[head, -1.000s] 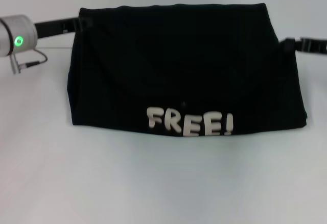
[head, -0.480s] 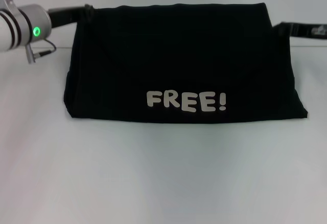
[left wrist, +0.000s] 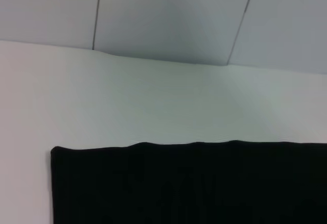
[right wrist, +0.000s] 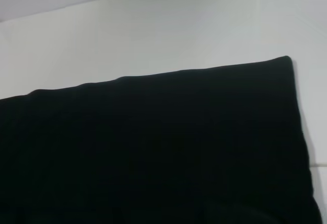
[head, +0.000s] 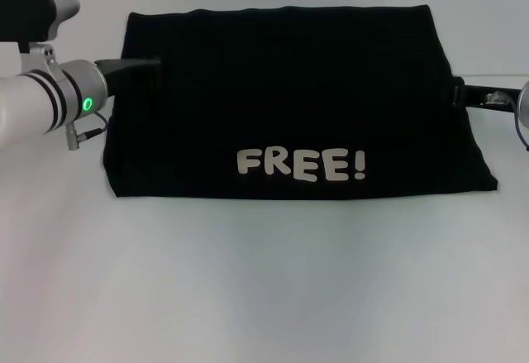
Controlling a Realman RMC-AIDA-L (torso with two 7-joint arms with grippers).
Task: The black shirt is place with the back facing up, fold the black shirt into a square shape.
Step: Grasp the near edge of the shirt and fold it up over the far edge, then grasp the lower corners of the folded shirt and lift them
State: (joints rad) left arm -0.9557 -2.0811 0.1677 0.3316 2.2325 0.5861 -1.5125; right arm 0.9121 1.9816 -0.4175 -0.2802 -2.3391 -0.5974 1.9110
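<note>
**Grippers at the shirt's two sides**

The left gripper (head: 142, 64) meets the left edge of the shirt (head: 289, 98), fingertips lost against black cloth; how far they are open cannot be told. The right gripper (head: 459, 96) touches the right edge, its opening equally unreadable. The shirt lies folded on the white table (head: 264, 288), cream "FREE!" (head: 301, 165) near its front edge. A green light (head: 87, 104) glows on the left wrist.

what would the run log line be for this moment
stage: fold in progress | black shirt: folded, flat on white table, FREE! print up, near edge | left gripper: at shirt's left edge | right gripper: at shirt's right edge
</note>
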